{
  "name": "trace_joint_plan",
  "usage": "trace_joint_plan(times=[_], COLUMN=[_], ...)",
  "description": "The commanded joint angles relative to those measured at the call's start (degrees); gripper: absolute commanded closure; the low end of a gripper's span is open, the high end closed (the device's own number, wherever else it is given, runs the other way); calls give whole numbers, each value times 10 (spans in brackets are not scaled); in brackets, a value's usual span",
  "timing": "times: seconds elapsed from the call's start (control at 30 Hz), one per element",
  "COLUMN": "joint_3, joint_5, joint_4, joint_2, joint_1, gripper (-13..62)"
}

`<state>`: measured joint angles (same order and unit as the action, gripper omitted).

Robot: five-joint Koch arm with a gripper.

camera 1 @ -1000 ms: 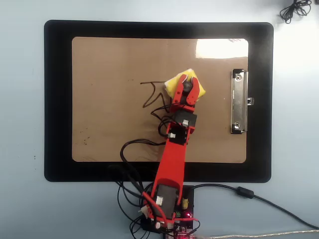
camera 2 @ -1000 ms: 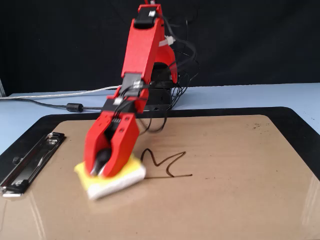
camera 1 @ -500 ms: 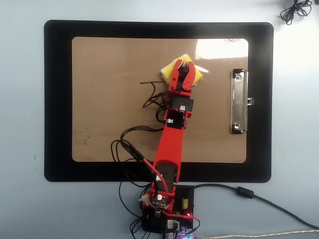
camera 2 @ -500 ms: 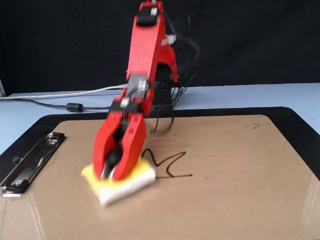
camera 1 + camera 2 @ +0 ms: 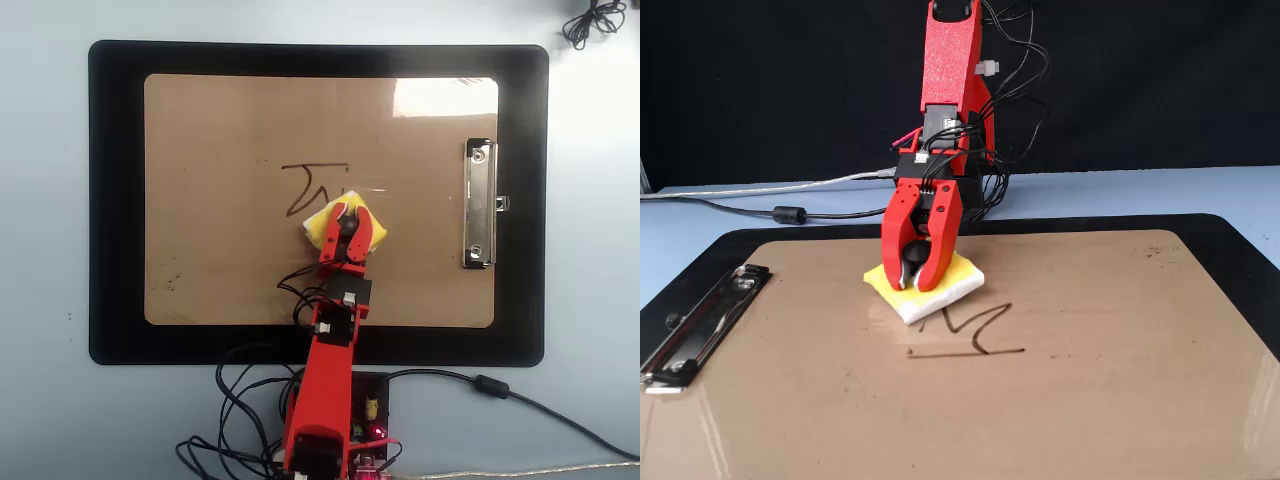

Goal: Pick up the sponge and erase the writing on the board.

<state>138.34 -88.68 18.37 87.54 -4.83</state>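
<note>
The tan board (image 5: pixel 220 250) (image 5: pixel 1090 400) lies on a black mat. My red gripper (image 5: pixel 346 212) (image 5: pixel 913 284) is shut on the yellow-and-white sponge (image 5: pixel 318 225) (image 5: pixel 950 283), which presses flat on the board. The sponge sits at the near edge of the writing (image 5: pixel 310 185) (image 5: pixel 975 335), a dark horizontal stroke with zigzag spikes. Part of the spikes is covered by the sponge in the overhead view. The silver clip (image 5: pixel 479 205) (image 5: pixel 700 325) is on the board's short edge, right in the overhead view.
The black mat (image 5: pixel 115 200) (image 5: pixel 1240 250) frames the board on a pale blue table. The arm's base and a tangle of cables (image 5: pixel 250 420) sit at the bottom of the overhead view. A grey cable (image 5: pixel 790 213) runs behind the mat in the fixed view.
The gripper has pulled the sponge back toward the arm's base, from beyond the writing across to its near side. The arm has folded up more steeply.
</note>
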Motion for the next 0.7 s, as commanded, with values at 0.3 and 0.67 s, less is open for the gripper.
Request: trace_joint_plan(times=[0.3, 0.67], joint_3=[-236, 38], joint_5=[-5, -7], joint_4=[-54, -80], joint_2=[-201, 95], joint_1=[34, 37], gripper=[574, 574])
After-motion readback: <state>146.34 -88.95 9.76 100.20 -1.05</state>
